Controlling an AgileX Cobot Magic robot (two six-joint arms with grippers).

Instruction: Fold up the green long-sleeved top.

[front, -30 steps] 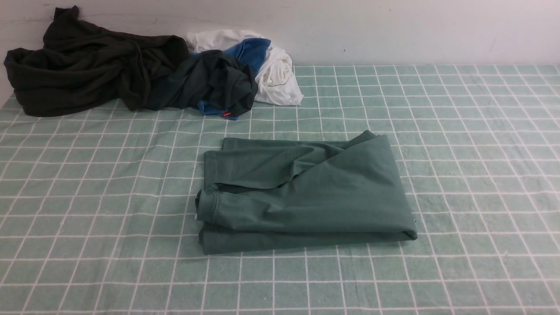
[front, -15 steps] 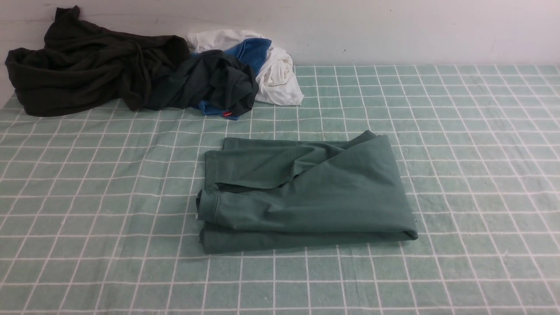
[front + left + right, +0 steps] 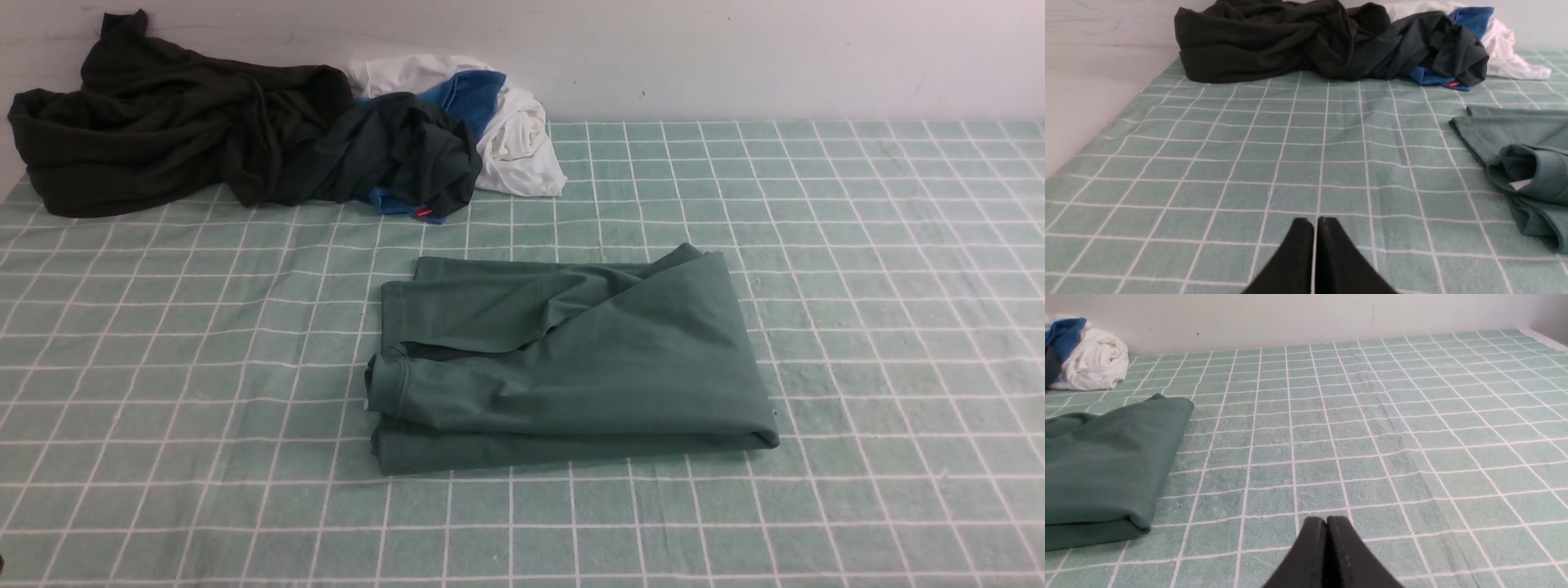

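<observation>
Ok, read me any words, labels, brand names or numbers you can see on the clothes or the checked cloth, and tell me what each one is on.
No text can be read in any view.
Small red tag on the dark teal garment: too small to read.
White label inside the collar of the green long-sleeved top: no print can be made out.
Checked tablecloth: white grid lines only, no writing.
</observation>
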